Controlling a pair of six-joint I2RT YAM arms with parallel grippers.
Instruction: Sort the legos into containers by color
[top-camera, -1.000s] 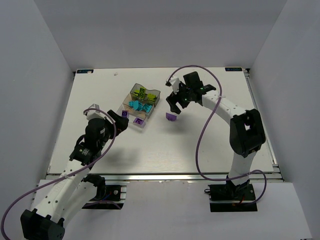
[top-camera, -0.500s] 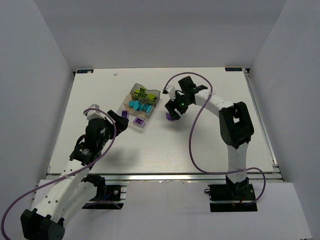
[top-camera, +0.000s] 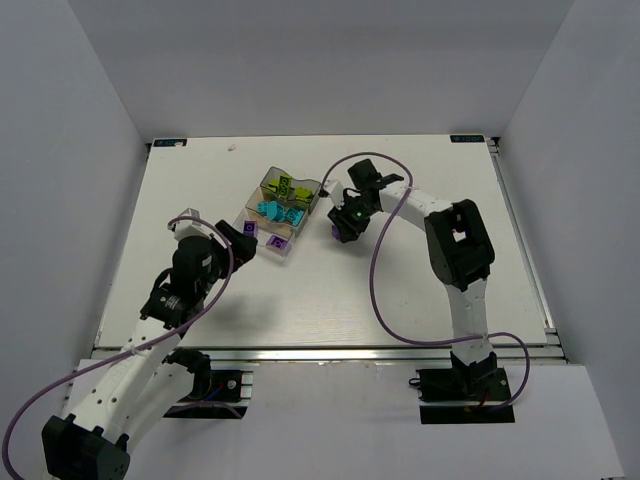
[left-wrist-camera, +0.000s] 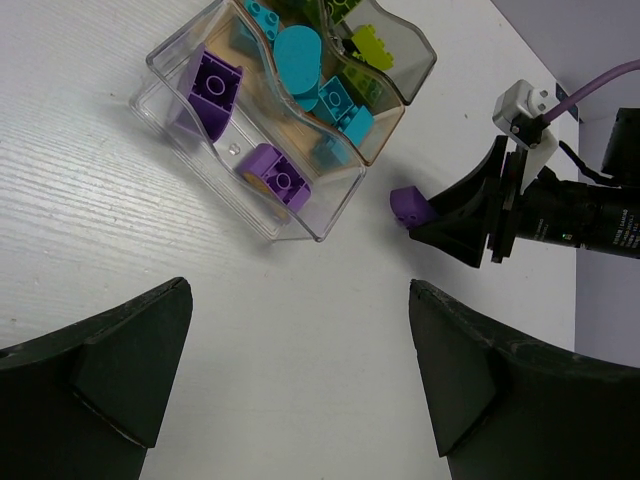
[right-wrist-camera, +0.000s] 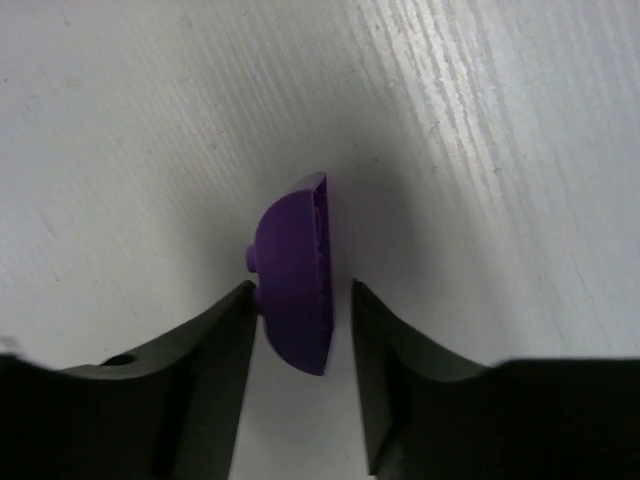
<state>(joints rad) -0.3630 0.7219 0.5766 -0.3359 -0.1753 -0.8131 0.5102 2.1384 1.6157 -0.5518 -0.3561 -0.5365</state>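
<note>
A purple lego (right-wrist-camera: 295, 290) stands on edge on the white table, right of the containers. My right gripper (right-wrist-camera: 300, 290) is down around it; the left finger touches its stud, and a thin gap shows at the right finger. The same lego (left-wrist-camera: 408, 203) shows in the left wrist view at the right gripper's tip (top-camera: 343, 228). Three adjoining containers sit together: a clear tray (left-wrist-camera: 328, 215) holding two purple legos (left-wrist-camera: 212, 88), an orange-tinted tray (left-wrist-camera: 383, 128) with cyan legos (left-wrist-camera: 300, 60), and a smoky grey tray (left-wrist-camera: 415, 65) with lime legos (left-wrist-camera: 372, 45). My left gripper (left-wrist-camera: 300, 300) hovers open and empty near them.
The table's raised white walls stand at the back and both sides. The right arm's purple cable (top-camera: 385, 270) loops over the table's middle right. The left arm (top-camera: 190, 270) reaches in from the near left.
My right gripper has moved left and down onto the purple lego, and its jaws have narrowed around it. The left arm has not moved.
</note>
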